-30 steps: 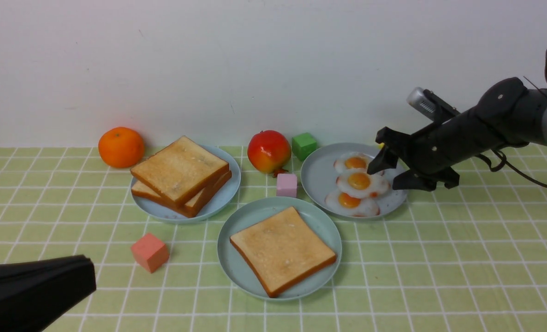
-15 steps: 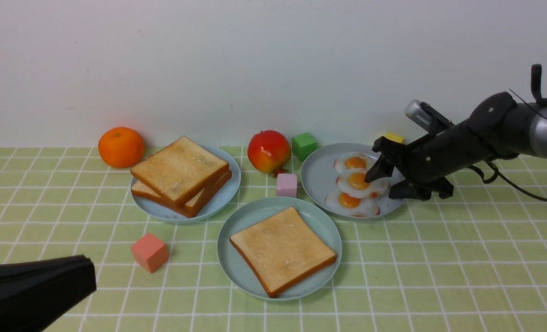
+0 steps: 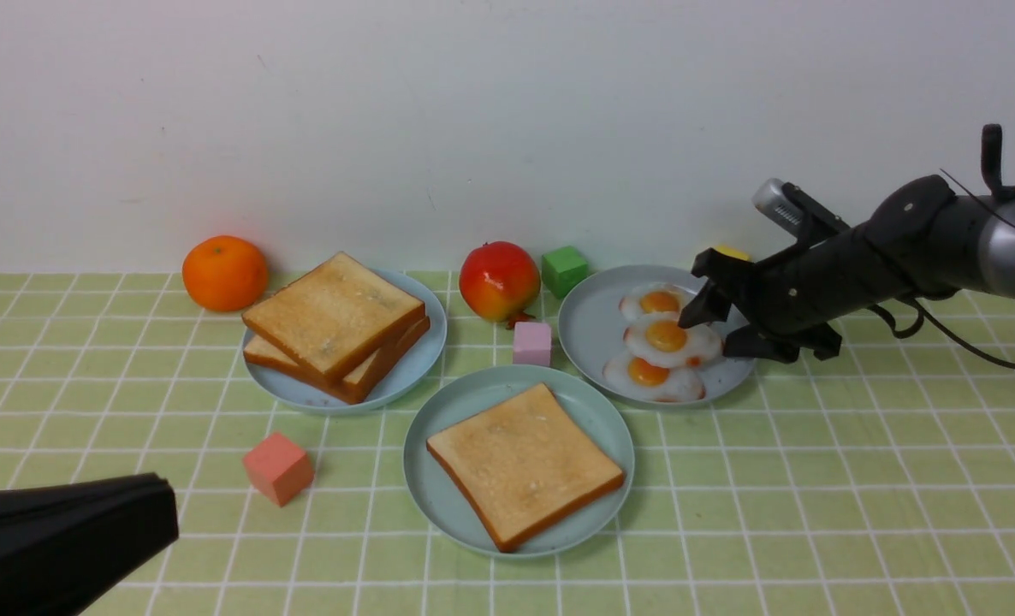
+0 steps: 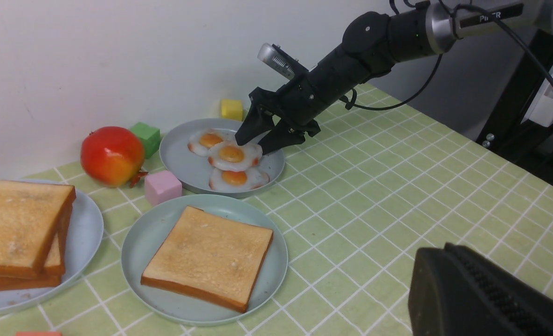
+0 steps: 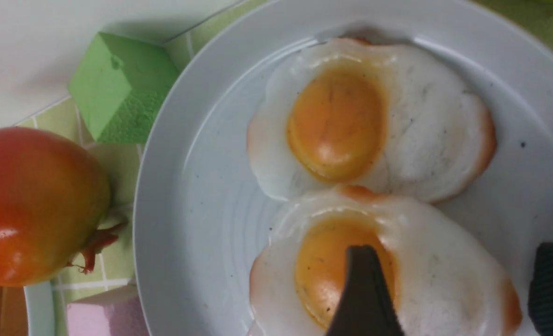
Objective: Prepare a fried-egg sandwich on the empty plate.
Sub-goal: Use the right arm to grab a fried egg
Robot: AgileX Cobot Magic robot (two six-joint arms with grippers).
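The mint-green plate (image 3: 439,411) at front centre holds one toast slice (image 3: 525,462). Two more toast slices (image 3: 334,321) are stacked on the light-blue plate (image 3: 426,359). Three fried eggs lie on the grey-blue plate (image 3: 589,329). My right gripper (image 3: 709,335) is open and low over the middle egg (image 3: 666,335). In the right wrist view (image 5: 456,261) one finger is over its yolk and the other is past the egg's (image 5: 425,261) outer edge. My left gripper (image 3: 165,513) is shut and empty at the front left.
Along the back wall are an orange (image 3: 225,272), a red fruit (image 3: 499,281), a green cube (image 3: 565,269) and a yellow cube (image 3: 732,253). A pink cube (image 3: 531,342) sits between the plates. A salmon cube (image 3: 278,468) lies front left.
My right arm has dropped lower toward the egg plate, jaws open throughout, and the yellow cube now shows behind it. The left arm has not moved.
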